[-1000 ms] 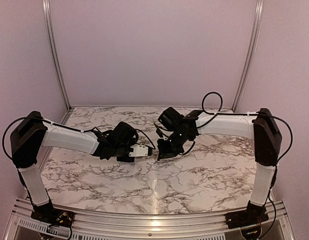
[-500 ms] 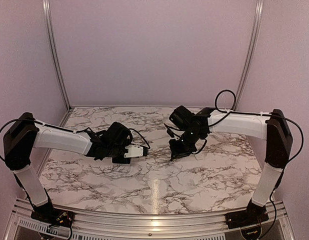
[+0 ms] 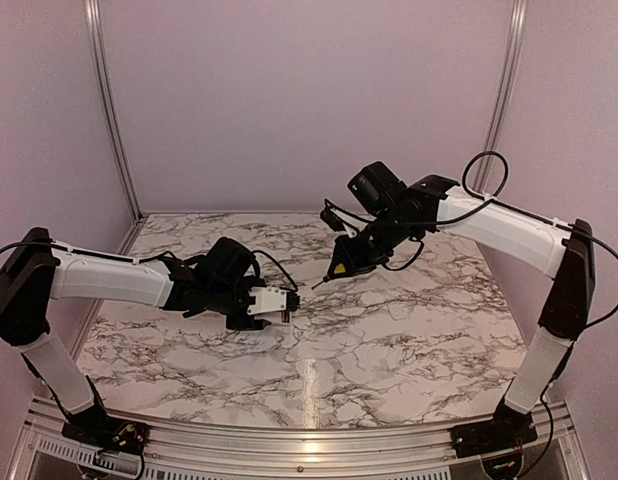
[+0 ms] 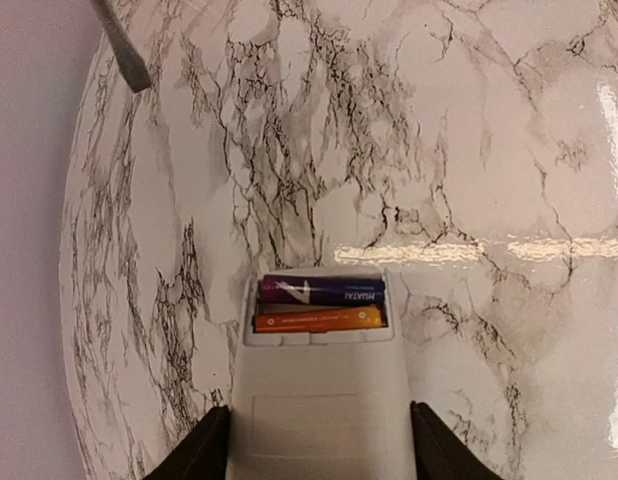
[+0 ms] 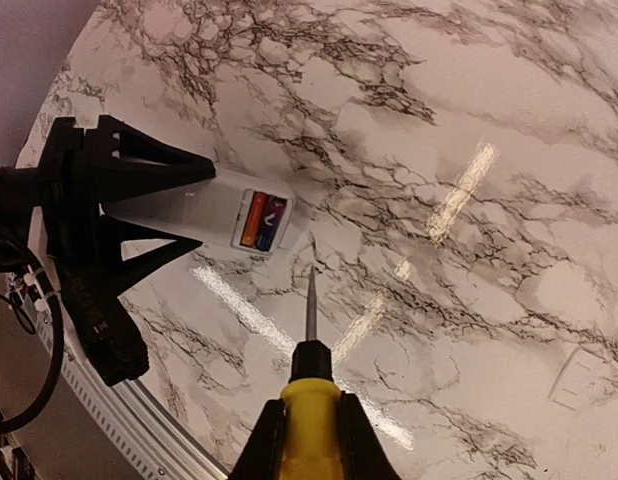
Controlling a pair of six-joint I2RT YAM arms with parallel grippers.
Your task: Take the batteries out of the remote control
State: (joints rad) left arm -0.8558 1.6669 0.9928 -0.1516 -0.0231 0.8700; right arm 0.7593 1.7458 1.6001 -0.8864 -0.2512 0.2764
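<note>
We see the marble counter (image 3: 409, 340) under both arms. The left claw (image 3: 272, 304) is clamped on the sides of the white remote (image 4: 319, 410), just 9 o'clock of the counter's middle, with its uncovered end facing 3 o'clock. The right claw (image 3: 341, 268), raised at 1 o'clock from the remote and apart from it, pinches a yellow-handled screwdriver (image 5: 311, 395), its tip pointing at 8 o'clock toward the remote. Two batteries (image 4: 319, 305), one purple and one orange, lie side by side inside that end.

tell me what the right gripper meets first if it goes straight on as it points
Probably the open battery end of the remote: the screwdriver in the right gripper aims at or just beside it. Depth is unclear, so it may meet the table first.
</note>
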